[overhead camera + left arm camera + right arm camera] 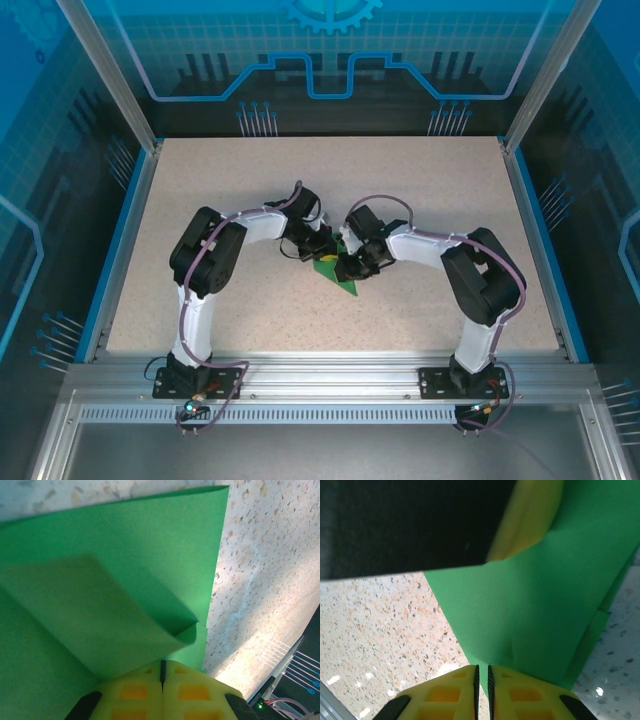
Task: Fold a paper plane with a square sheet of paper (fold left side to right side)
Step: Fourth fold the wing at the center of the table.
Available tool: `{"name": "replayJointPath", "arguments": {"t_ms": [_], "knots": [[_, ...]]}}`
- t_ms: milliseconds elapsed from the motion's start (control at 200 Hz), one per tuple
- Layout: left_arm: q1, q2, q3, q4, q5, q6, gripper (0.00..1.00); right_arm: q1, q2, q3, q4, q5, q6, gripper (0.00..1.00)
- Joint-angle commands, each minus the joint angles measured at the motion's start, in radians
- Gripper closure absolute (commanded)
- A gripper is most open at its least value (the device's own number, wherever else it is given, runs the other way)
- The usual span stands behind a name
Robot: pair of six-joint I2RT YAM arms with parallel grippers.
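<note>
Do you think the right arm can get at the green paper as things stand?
Probably yes: the right gripper sits at the edge of the green paper, nothing between; the left gripper crowds only the far side.

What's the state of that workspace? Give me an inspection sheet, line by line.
Surface: speckled table, evenly lit.
Job's things: green paper, partly folded, lying at the centre between both tools.
Clutter: nothing seen.
Tools: left tool shut, tips at a raised flap; right tool slightly open, tips at the paper's edge; whether the left pinches the paper cannot be told.
Cables: pale cables run along both arms.
Surroundings: blue-printed walls; metal frame at the near edge.
</note>
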Motion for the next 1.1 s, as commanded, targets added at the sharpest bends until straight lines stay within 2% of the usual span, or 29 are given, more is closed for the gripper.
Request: {"name": "replayJointPath", "arguments": {"t_ms": [0,325,570,1095], "knots": [[-0.004,0.011,-0.024,-0.086,-0.052,0.018,1.00,-0.020,0.015,-0.015,0.019,-0.022,0.022,0.85],[-0.004,0.015,-0.022,-0.089,-0.056,0.021,1.00,-0.026,0.024,-0.009,-0.037,0.052,-0.002,0.86],[-0.004,0.013,-0.020,-0.097,-0.059,0.024,1.00,-0.033,0.036,-0.018,-0.045,0.057,0.006,0.86],[-0.003,-0.005,-0.023,-0.083,-0.066,0.031,1.00,-0.143,0.075,-0.139,0.062,-0.127,0.073,0.88]]}}
